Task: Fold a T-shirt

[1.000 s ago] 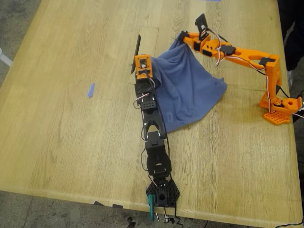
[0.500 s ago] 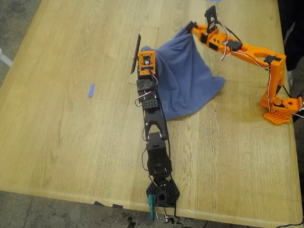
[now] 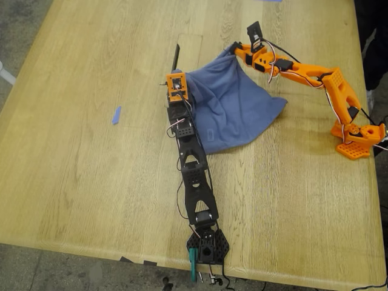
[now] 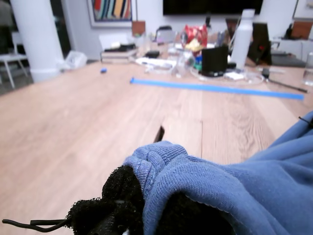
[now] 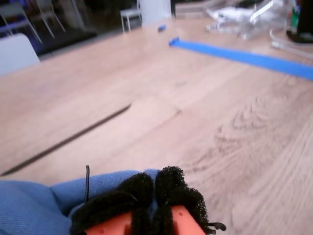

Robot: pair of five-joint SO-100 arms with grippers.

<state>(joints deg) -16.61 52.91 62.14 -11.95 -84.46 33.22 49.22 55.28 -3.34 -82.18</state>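
Note:
The slate-blue T-shirt (image 3: 233,112) is bunched on the wooden table, its upper edge stretched between both grippers. My first gripper (image 3: 180,77), on the black arm, is shut on the shirt's ribbed edge (image 4: 161,161) at the exterior view's left end of the cloth. In the first wrist view its foam pads (image 4: 117,196) pinch the fabric. My second gripper (image 3: 233,48), on the orange arm, is shut on the shirt's far corner (image 5: 58,200). In the second wrist view its black pads (image 5: 161,188) are closed on the cloth. The print is hidden.
A rectangular inset panel with a dark slot (image 3: 176,60) lies just beyond my first gripper. A small blue tape strip (image 3: 116,114) sits toward the exterior view's left. A long blue tape line (image 4: 215,88) and clutter (image 4: 195,44) lie farther back. The orange base (image 3: 357,139) stands near the exterior view's right edge.
My second gripper rose with the shirt corner, then came back down and toward the exterior view's left. My first gripper shifted slightly to the exterior view's left, drawing the shirt's edge tighter.

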